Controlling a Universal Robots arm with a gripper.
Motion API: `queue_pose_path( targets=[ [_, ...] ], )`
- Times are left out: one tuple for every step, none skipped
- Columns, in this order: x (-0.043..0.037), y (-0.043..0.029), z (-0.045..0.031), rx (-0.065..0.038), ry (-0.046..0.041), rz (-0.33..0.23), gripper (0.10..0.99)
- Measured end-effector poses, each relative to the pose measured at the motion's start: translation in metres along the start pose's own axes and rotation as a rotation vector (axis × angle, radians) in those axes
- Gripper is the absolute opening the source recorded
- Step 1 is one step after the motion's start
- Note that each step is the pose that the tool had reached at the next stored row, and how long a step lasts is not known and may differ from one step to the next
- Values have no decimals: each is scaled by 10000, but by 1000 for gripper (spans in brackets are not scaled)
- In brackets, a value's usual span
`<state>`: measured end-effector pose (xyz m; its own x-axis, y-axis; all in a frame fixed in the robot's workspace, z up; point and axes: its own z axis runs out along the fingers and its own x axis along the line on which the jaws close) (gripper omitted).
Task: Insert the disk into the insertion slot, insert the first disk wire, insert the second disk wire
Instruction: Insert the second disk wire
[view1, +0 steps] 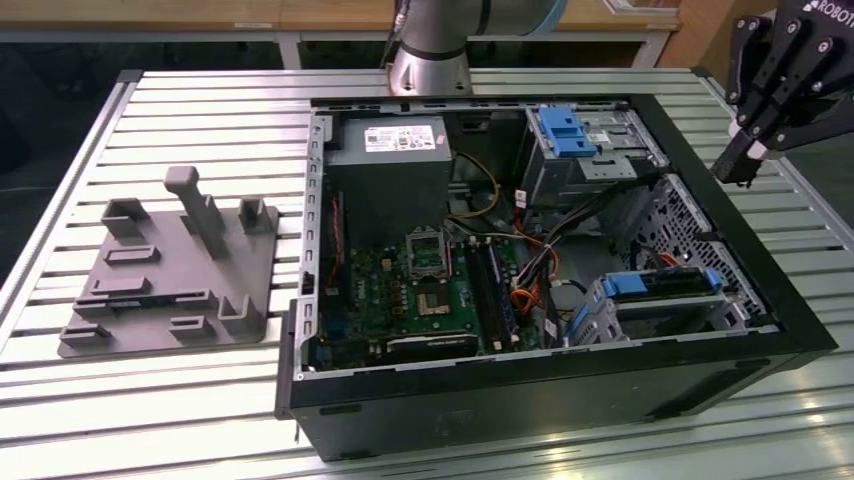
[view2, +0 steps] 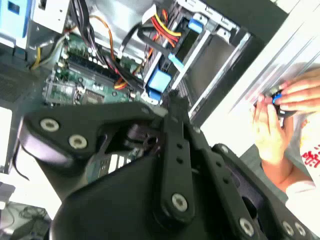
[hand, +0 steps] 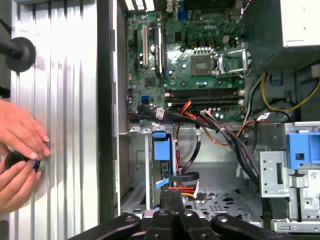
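Disk (view1: 663, 283) with its blue carrier sits in the small perforated cage (view1: 667, 312) at the case's (view1: 534, 395) 4 o'clock corner in the exterior view; in the first wrist view the blue carrier end (hand: 162, 149) shows in the cage with black, red and orange wires (hand: 220, 131) draped just beside it. My gripper (view1: 742, 165) hangs outside the case past its 2 o'clock edge, clear of everything, most likely holding something thin; my jaws are almost together. Grey fixture block (view1: 167, 270) lies on the slatted table (view1: 200, 100) at 9 o'clock of the case, and a person's hands (hand: 17, 155) pinch a small blue-and-black part on the table beside the case wall.
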<state>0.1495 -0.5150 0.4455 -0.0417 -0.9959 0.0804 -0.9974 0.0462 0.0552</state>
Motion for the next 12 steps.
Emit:
queue_pose_path(
  targets=[
    [1,2,-7,5,-1,0,106],
    [1,6,-13,14,-3,1,106],
    [2,10,-20,21,-3,2,106],
    [3,14,-25,29,-3,2,106],
    [3,17,-27,34,-5,3,106],
    [3,19,-30,39,-4,3,106],
    [3,22,-30,41,-5,3,106],
    [3,24,-31,43,-4,3,106],
    [4,29,-31,44,-3,4,106],
    [4,30,-31,43,-3,4,106],
    [4,30,-31,44,-3,4,106],
    [4,30,-31,44,-3,4,106]
  ],
)
